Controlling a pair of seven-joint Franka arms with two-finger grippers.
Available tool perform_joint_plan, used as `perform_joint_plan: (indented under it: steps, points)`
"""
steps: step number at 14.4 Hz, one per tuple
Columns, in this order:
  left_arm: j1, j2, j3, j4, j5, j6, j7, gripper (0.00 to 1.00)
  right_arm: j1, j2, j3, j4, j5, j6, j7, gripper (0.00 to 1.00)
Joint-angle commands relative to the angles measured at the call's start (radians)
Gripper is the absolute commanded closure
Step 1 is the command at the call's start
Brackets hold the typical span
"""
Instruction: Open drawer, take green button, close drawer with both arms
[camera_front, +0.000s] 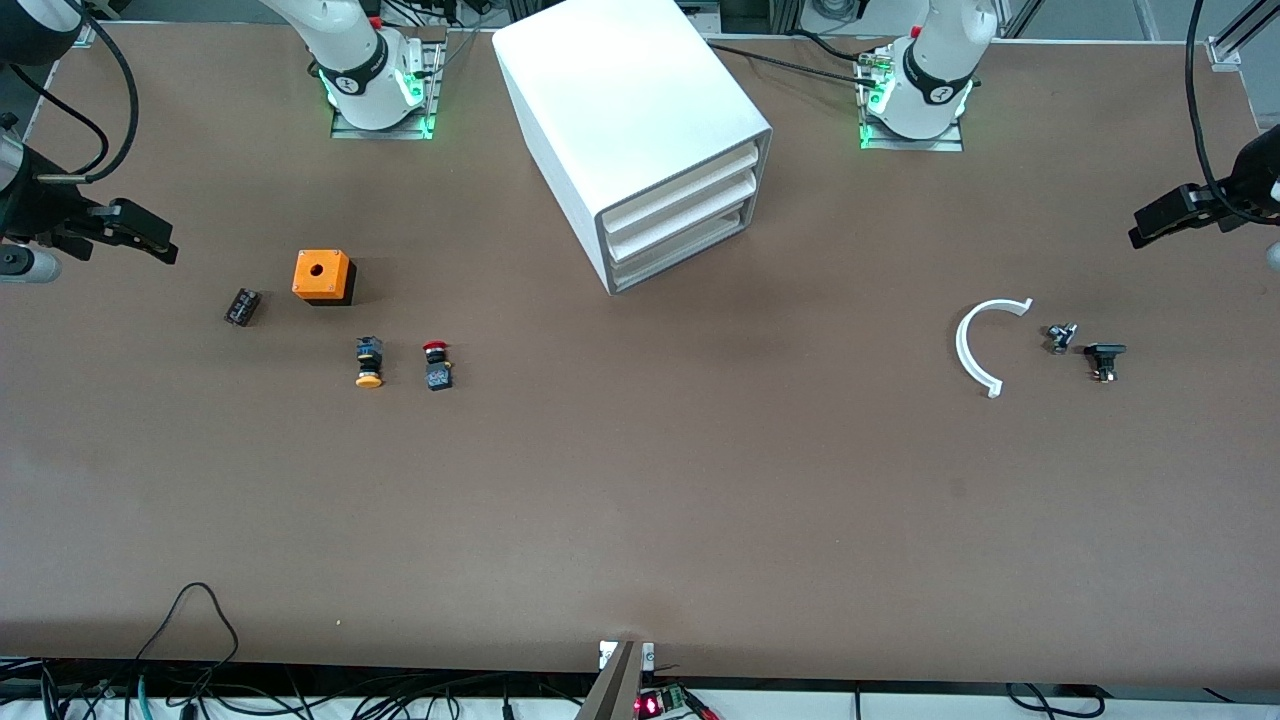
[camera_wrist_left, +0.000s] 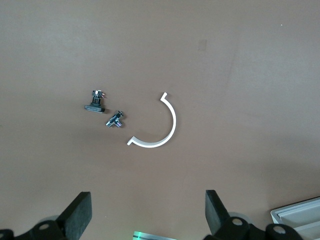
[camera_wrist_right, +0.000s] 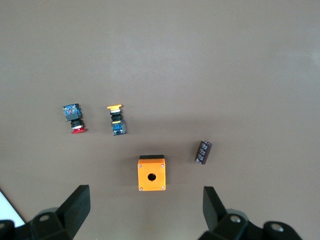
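Observation:
The white cabinet (camera_front: 620, 110) stands at the table's middle, between the two arm bases. Its three drawers are all pushed in; the drawer (camera_front: 680, 250) of the task is the lowest one. A corner of the cabinet (camera_wrist_left: 300, 220) shows in the left wrist view. The button is hidden. My left gripper (camera_front: 1160, 215) (camera_wrist_left: 148, 210) hangs open and empty over the left arm's end of the table. My right gripper (camera_front: 150, 235) (camera_wrist_right: 146, 205) hangs open and empty over the right arm's end, above the orange box.
Toward the right arm's end lie an orange box (camera_front: 323, 275) (camera_wrist_right: 151, 174), a dark cylinder (camera_front: 242, 306), a yellow-capped button (camera_front: 369, 362) and a red-capped button (camera_front: 436, 364). Toward the left arm's end lie a white curved strip (camera_front: 985, 345) (camera_wrist_left: 159, 127), a small metal part (camera_front: 1061, 337) and a black part (camera_front: 1104, 360).

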Motion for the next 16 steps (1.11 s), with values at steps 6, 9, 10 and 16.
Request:
perform_joint_plan:
  steps: [6, 9, 10, 16]
  points:
    - [-0.003, 0.01, -0.007, 0.036, -0.023, -0.033, 0.03, 0.0, 0.004, -0.005, -0.002, -0.003, 0.012, -0.011, -0.017, 0.0]
    - [-0.003, 0.027, -0.007, 0.038, -0.035, -0.027, 0.03, 0.0, 0.004, -0.006, -0.004, -0.003, 0.012, -0.011, -0.015, 0.0]
    - [-0.003, 0.036, -0.005, 0.038, -0.038, -0.027, 0.03, 0.0, 0.004, -0.006, -0.002, -0.003, 0.012, -0.011, -0.015, 0.0]
    - [-0.003, 0.088, -0.008, 0.037, -0.088, -0.033, 0.028, 0.0, 0.004, -0.006, -0.002, -0.003, 0.012, -0.011, -0.014, 0.0]
